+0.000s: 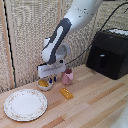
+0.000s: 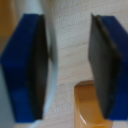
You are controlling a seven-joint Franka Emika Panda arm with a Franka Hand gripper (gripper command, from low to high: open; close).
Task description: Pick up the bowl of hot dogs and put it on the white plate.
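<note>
Bowl point(image 1: 45, 83) sits on a pale wooden table point(image 1: 95, 102), toward the back and at about ten o'clock from the table's middle in the exterior view. Hot dogs point(image 1: 44, 83) show as a small orange-yellow heap inside it. Gripper point(image 1: 50, 79) hangs low right over the bowl, at the end of a white and grey arm point(image 1: 62, 35).

In the wrist view the two blue-edged fingers point(image 2: 27, 65) stand spread apart, with bare wood between them. A curved white edge, seemingly the bowl's rim point(image 2: 54, 65), runs just beside one finger, and an orange piece lies close under the other. Whether either pad touches anything is too blurred to tell.

Plate point(image 1: 25, 104) lies at about seven o'clock from the bowl, close beside it. A pink mug point(image 1: 67, 76) stands just beside the bowl at three o'clock. A yellow block point(image 1: 66, 93) lies near, at about five o'clock. A black appliance point(image 1: 108, 52) stands at the back, on the exterior view's right.

Risks, as a judgement: the fingers may close on a hot dog instead of the rim, squashing it. A grip on one side only could tip the bowl and spill the food. Drifting toward the mug could knock it over.
</note>
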